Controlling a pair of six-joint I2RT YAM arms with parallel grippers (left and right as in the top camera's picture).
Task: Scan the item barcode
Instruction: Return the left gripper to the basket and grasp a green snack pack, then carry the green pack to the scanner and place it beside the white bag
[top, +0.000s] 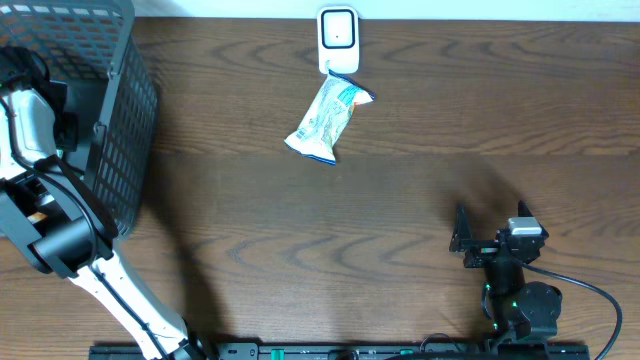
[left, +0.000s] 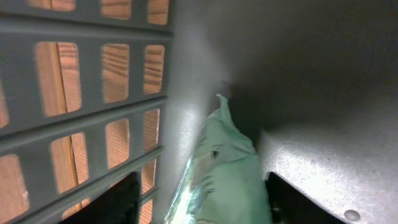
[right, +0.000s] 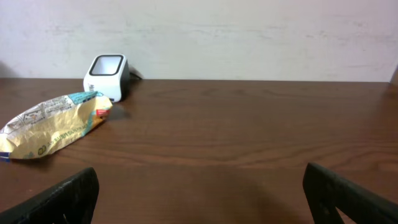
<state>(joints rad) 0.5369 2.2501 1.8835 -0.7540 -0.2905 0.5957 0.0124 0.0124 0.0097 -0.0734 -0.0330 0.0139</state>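
Note:
My left gripper is down inside the grey mesh basket, with a pale green packet between its fingers. The right finger lies against the packet; the left finger stands a little off it, so the jaws are open. A white and blue snack packet lies on the table just in front of the white barcode scanner. Both show in the right wrist view, the snack packet at far left beside the scanner. My right gripper rests open and empty near the front right.
The basket's slotted wall stands close on the left of my left gripper, with the basket's grey floor on the right. The left arm reaches over the basket's rim. A pale wall runs behind the table's far edge.

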